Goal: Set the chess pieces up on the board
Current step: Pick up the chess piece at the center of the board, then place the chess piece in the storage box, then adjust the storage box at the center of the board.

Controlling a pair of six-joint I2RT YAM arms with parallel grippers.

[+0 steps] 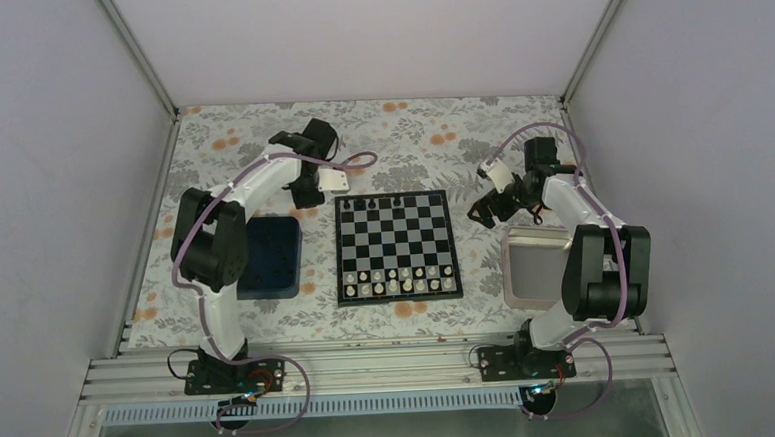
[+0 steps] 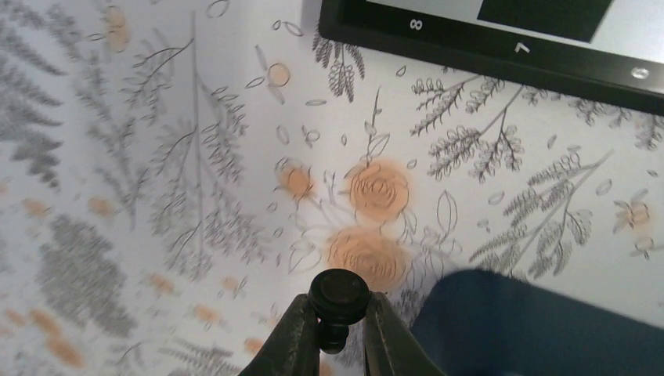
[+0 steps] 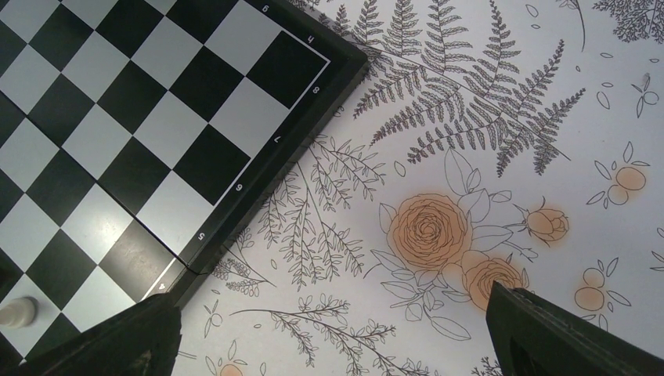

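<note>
The chessboard (image 1: 396, 245) lies mid-table, with a few black chess pieces (image 1: 384, 203) on its far row and white pieces along its near rows. My left gripper (image 1: 307, 196) hovers just left of the board's far-left corner, shut on a black chess piece (image 2: 338, 300), held base towards the camera above the floral cloth. The board's edge (image 2: 501, 55) shows at the top of the left wrist view. My right gripper (image 1: 482, 212) is open and empty, just right of the board's far-right side; its fingers (image 3: 548, 333) straddle bare cloth beside the board corner (image 3: 196, 141).
A dark blue tray (image 1: 268, 257) lies left of the board; its corner (image 2: 540, 321) is below my left gripper. A silver metal tray (image 1: 531, 266) lies right of the board under my right arm. A white piece (image 3: 16, 312) stands on the board's edge square.
</note>
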